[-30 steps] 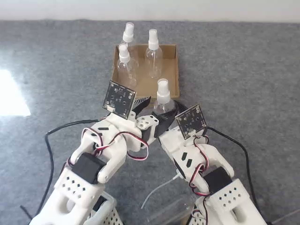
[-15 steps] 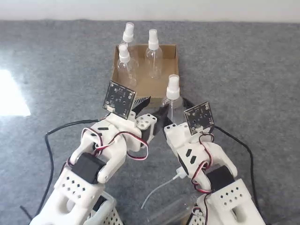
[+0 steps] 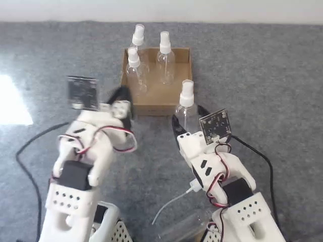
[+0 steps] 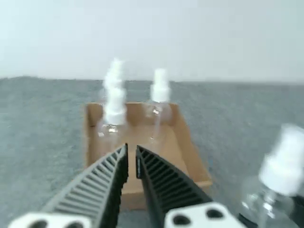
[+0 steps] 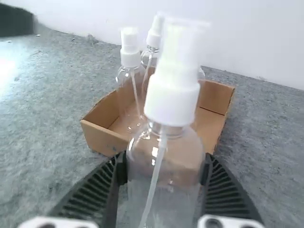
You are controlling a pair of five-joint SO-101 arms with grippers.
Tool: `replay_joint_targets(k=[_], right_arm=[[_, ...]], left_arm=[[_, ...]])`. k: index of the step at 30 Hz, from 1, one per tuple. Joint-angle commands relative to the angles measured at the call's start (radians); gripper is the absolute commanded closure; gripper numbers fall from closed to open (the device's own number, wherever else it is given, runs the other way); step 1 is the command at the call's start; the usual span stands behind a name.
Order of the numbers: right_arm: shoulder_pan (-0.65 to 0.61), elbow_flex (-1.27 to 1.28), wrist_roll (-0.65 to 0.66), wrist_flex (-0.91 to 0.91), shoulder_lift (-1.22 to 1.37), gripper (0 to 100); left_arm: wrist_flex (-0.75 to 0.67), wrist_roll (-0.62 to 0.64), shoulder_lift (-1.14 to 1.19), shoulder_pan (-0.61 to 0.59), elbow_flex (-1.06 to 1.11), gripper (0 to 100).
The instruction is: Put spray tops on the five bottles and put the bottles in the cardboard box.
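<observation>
right gripper (image 5: 162, 166) clamps the bottle (image 5: 164, 137) at its body; it looks light, slick plastic, so grip the belly, not the top. left gripper (image 4: 131, 154) is clenched, empty.

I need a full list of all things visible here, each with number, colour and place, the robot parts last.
brown cardboard box: one, table's far middle.
clear plastic bottles with white spray tops: three, in the box.
held clear bottle with white spray top: one, before the box's near wall.
grey felt table cover: one.
white perforated robot arms: two, near edge.
left gripper: black fingers, shut, empty, near box's left corner.
right gripper: black fingers, shut on held bottle.
</observation>
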Motion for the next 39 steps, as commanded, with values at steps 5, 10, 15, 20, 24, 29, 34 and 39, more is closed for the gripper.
replay_joint_targets(k=[5,10,15,20,24,29,34,39], right_arm=[[0.056,-0.068,-0.011,-0.062,-0.024,85.9],[0.056,-0.071,-0.011,-0.064,-0.024,85.9],[0.056,-0.072,-0.011,-0.140,-0.024,85.9],[0.053,-0.072,-0.005,-0.203,-0.024,85.9],[0.051,-0.072,-0.003,-0.282,-0.024,85.9],[0.051,-0.074,-0.003,-0.387,-0.024,85.9],[0.051,-0.132,-0.003,-0.400,-0.022,85.9],[0.051,-0.178,-0.003,-0.407,-0.022,85.9]], left_arm=[[-0.075,0.126,-0.018,-0.198,-0.058,98],[-0.180,0.140,-0.011,-0.293,-0.028,98],[-0.393,0.258,-0.011,-0.388,0.074,98],[-0.436,0.273,-0.011,-0.422,0.088,98],[-0.437,0.273,-0.011,-0.423,0.088,98],[-0.437,0.273,-0.011,-0.433,0.088,98],[-0.437,0.273,-0.011,-0.433,0.088,98],[-0.437,0.273,-0.011,-0.433,0.088,98]])
